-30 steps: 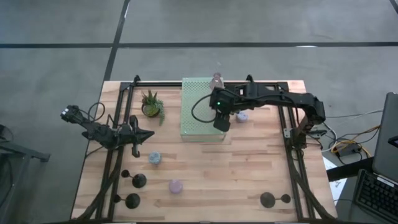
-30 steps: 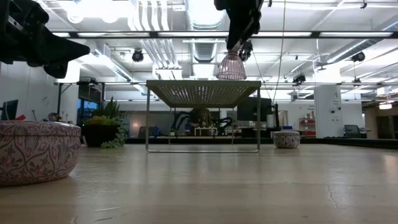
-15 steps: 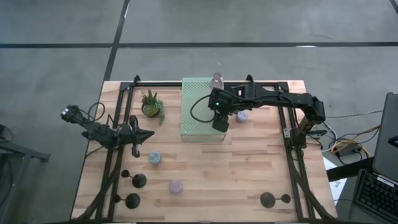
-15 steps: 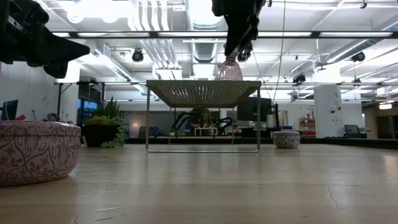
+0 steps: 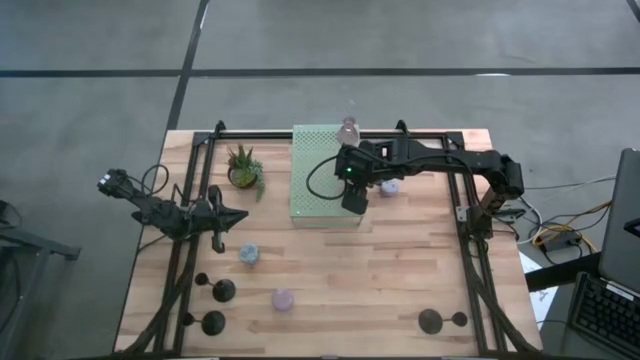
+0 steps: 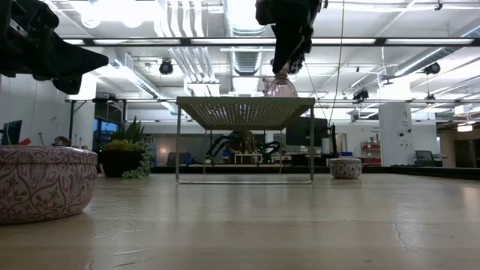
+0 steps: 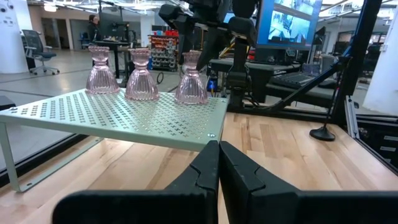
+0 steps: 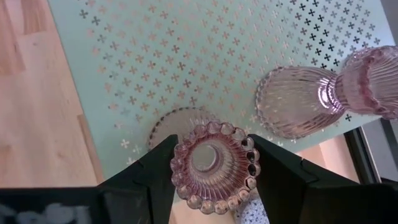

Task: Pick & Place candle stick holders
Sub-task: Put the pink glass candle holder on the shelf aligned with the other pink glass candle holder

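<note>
Three translucent pink glass holders stand in a row near the right edge of the pale green perforated board. My right gripper is above the nearest one and shut on it; that holder also shows in the low view. The other two pink holders stand on their bases farther back. My left gripper is shut and empty, hovering over the table's left side. Pastel holders and black holders stand on the table. My right gripper pinches the pink holder's beaded top rim between its two fingers, one on each side. The fingers come from above, pointing down. The holder is upright, and its flared base is down at the board's surface near the board's near right corner.
A small green potted plant stands left of the board. The board is raised on thin legs. A black frame runs along the table's sides and far edge. A pastel holder stands close to the low camera.
My right gripper has gone down with the pink holder. The holder stays upright; its base, which hung just above the board, is now down at the board's surface.
</note>
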Controlling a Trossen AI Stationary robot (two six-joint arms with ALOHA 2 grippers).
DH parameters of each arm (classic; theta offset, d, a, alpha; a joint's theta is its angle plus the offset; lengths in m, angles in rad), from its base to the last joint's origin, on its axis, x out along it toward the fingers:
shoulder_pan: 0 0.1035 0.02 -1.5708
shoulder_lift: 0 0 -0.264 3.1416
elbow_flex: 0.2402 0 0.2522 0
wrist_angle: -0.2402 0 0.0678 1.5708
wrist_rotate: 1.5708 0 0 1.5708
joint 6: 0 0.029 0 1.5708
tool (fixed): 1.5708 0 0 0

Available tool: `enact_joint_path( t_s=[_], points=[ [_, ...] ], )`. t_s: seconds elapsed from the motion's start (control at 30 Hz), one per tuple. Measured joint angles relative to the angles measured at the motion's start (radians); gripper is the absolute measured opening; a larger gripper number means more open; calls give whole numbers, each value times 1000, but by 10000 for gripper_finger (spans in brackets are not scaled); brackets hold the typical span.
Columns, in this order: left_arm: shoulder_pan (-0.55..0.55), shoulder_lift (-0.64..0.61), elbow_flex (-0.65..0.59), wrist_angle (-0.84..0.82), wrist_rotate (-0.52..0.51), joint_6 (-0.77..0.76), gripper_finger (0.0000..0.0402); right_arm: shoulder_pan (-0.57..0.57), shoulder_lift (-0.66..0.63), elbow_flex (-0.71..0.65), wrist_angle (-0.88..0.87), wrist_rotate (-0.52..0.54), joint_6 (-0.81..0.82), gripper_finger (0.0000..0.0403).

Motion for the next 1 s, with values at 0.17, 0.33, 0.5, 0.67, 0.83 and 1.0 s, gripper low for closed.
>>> enact_joint_path(
  t_s=[0.17,0.33,0.5,0.67,0.83,1.0],
  points=[
    [0,0,0,0,0,0,14,0,1,-1,25,-3,-16,177],
    [0,0,0,0,0,0,14,0,1,-1,31,-3,-24,181],
    [0,0,0,0,0,0,14,0,1,-1,35,-3,-32,187],
    [0,0,0,0,0,0,14,0,1,5,37,-3,-43,189],
    [0,0,0,0,0,0,14,0,1,35,33,4,-47,207],
    [0,0,0,0,0,0,14,0,1,76,30,5,-50,230]
  ],
)
